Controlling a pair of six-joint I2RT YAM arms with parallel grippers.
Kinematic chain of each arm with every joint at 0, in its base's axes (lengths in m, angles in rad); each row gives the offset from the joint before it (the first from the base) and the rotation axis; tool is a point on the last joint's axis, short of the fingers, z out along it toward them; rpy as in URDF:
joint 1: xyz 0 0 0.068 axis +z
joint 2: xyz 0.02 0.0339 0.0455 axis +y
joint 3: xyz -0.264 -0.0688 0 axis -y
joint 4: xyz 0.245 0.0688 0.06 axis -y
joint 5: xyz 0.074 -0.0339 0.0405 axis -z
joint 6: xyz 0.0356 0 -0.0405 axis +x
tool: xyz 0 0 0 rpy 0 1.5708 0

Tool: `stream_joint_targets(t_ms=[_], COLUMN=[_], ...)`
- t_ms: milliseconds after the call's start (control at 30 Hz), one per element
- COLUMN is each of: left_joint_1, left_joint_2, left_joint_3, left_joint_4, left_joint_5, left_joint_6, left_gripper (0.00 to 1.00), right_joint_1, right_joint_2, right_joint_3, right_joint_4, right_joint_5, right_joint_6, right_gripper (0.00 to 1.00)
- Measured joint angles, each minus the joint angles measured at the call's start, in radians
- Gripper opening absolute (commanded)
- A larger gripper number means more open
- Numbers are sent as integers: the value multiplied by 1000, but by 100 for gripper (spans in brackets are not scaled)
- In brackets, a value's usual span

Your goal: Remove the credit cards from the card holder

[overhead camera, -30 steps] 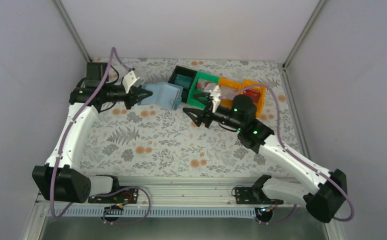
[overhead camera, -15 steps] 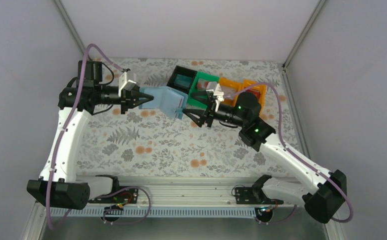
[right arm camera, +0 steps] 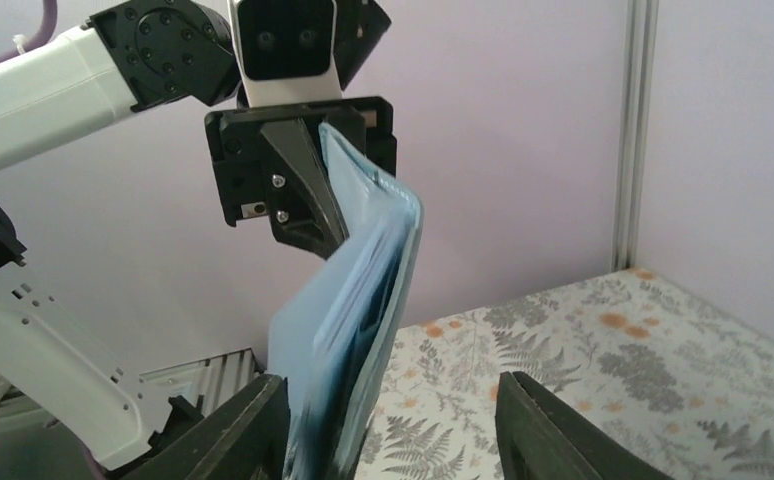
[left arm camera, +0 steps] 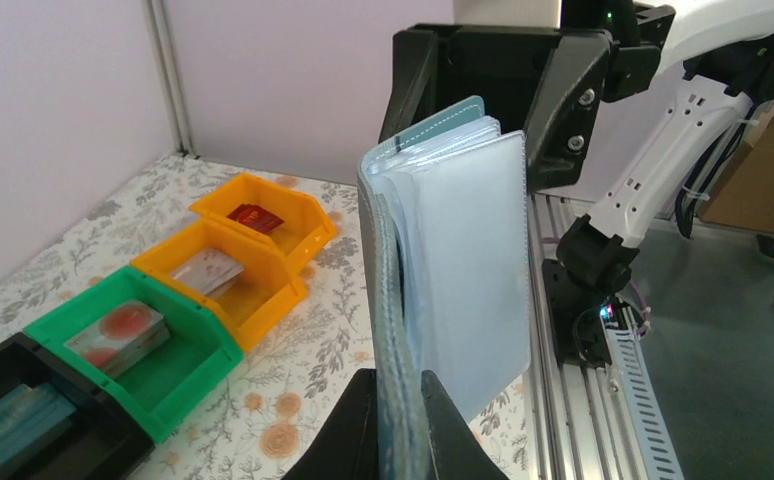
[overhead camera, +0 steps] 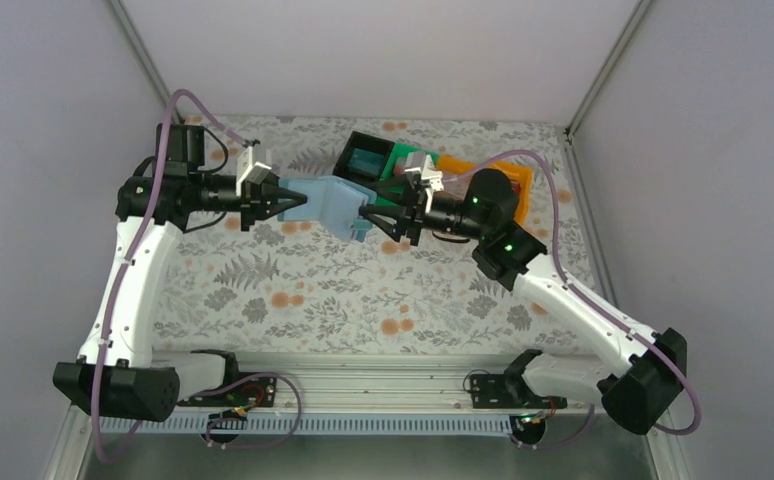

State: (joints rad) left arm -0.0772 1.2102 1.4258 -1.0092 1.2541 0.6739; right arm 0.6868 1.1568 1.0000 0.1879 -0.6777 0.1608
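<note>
Right end effector [overhead camera: 371, 216] has advanced to the card holder [overhead camera: 335, 202].

Nothing legible anywhere; print on the credit cards [left arm camera: 115, 328] is too small to read.

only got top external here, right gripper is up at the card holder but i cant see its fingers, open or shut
Observer: Open. In the right wrist view the right gripper has its fingers spread with the card holder between them, nearer one finger and with a clear gap to the other.
Operator: ok is left actually gripping it
Observer: Yes. The left wrist view shows the left gripper shut on one edge of the holder.
Operator: my view of the bins is blocked, any cards in them
Observer: Yes. In the left wrist view a red card lies in the far orange bin and a pale card in the green bin.
</note>
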Motion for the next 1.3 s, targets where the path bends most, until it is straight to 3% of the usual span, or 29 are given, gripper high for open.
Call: stream_joint_targets(t_ms=[167, 367, 633, 900, 1300], left_joint_1=[-5, -6, -14, -17, -18], left_joint_2=[0, -1, -1, -1, -1], left_joint_3=[-1, -3, -3, -5, -5], left_joint_4=[-5, -11, -11, -11, -18], left_joint_5=[2, 8, 15, 16, 17], left_joint_6=[6, 15, 19, 21, 23], left_gripper=[2, 2, 2, 2, 2], right_joint_1=[0, 5, 58, 81, 7], right_joint_2=[6, 41, 135, 154, 9], right_joint_3=[31, 42, 97, 127, 79], right_joint_4=[-7, -36, -70, -96, -188], right_joint_5=[10, 19, 32, 32, 30], right_joint_6=[1, -2, -10, -32, -93], right_gripper=[36, 51, 49, 67, 64])
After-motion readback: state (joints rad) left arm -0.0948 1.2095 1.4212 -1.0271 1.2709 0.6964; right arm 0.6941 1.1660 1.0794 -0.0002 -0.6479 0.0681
